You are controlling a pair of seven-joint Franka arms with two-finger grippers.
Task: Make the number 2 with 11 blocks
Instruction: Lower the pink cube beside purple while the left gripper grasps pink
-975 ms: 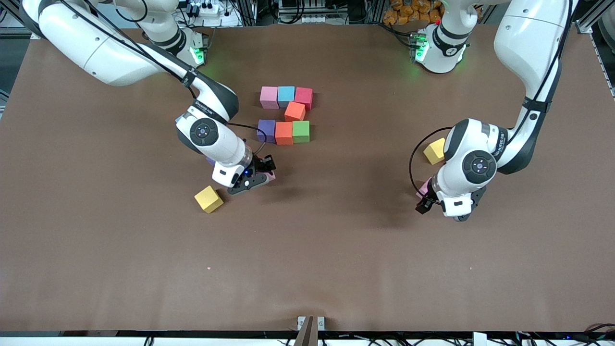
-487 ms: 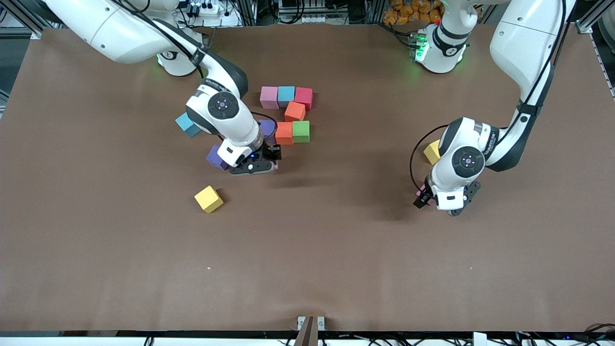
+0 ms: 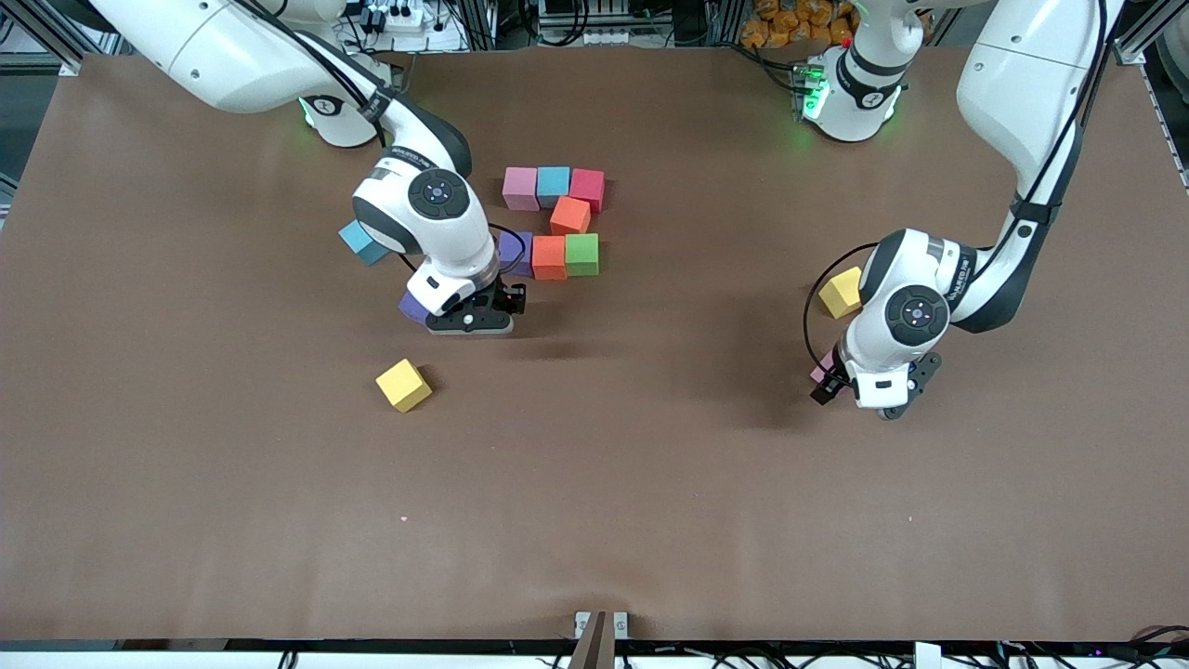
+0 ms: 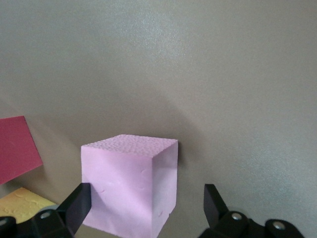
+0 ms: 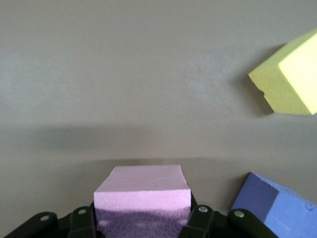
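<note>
The partly built number 2 lies mid-table: a pink (image 3: pixel 520 188), blue (image 3: pixel 553 183) and red (image 3: pixel 587 189) cube in a row, an orange cube (image 3: pixel 569 216) below the red, then a purple (image 3: pixel 517 251), orange (image 3: pixel 549 257) and green (image 3: pixel 582 254) row. My right gripper (image 3: pixel 506 302) (image 5: pixel 142 218) is shut on a pink cube (image 5: pixel 142 186), low over the table beside the purple cube of that row. My left gripper (image 3: pixel 827 381) (image 4: pixel 147 203) is open around another pink cube (image 4: pixel 129 188) (image 3: pixel 821 369) that rests on the table toward the left arm's end.
Loose cubes: a yellow one (image 3: pixel 402 384) (image 5: pixel 290 74), a purple one (image 3: pixel 413 307) (image 5: pixel 277 208) and a blue one (image 3: pixel 358 243) by the right arm. Another yellow one (image 3: pixel 841 291) lies by the left arm. The left wrist view shows a red piece (image 4: pixel 15 148) and a yellow corner (image 4: pixel 20 201).
My right gripper has carried its pink cube a short way, still near the purple cube of the figure. My left gripper has shifted slightly around its pink cube.
</note>
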